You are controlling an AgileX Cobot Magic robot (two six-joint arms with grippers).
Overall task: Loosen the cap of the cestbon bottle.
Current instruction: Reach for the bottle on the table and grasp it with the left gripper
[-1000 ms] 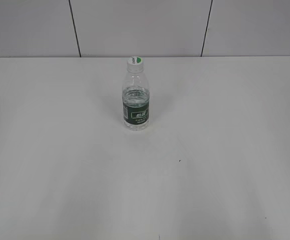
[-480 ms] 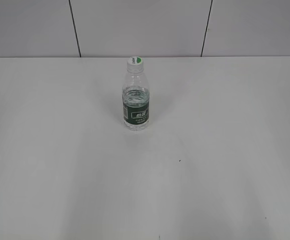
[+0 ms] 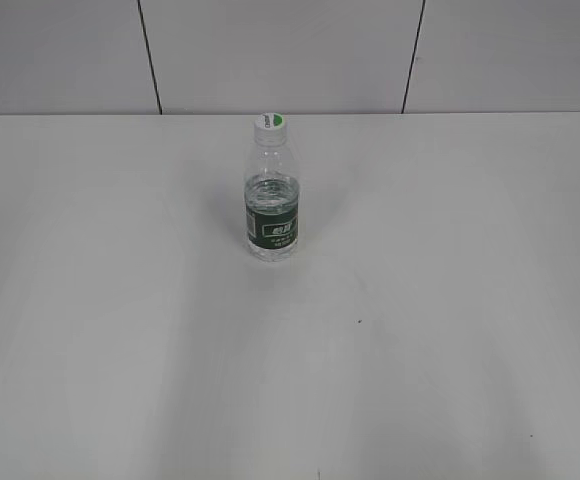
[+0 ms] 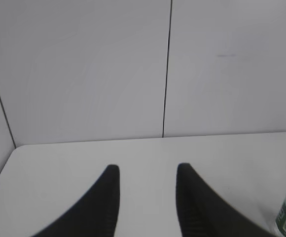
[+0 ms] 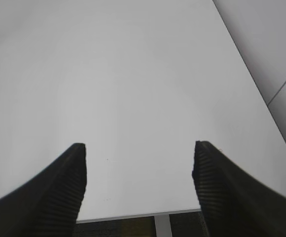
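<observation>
Evidently nothing has touched the cestbon bottle (image 3: 272,205) yet, so the step in hand is the approach: one arm should close around the ribbed body below the neck to keep it from spinning, while the other comes down squarely over the cap (image 3: 269,123) and grips it before twisting. The left gripper (image 4: 147,172) has its dark ribbed fingers apart and empty, with only the bottle's lower edge at the right corner of its view; the right gripper (image 5: 139,150) is spread wider, also empty, over the bare table (image 3: 450,300). The bottle stands upright near the middle of the table, towards the back wall: clear plastic, dark green label band, water partway up, small white cap with a green mark.
</observation>
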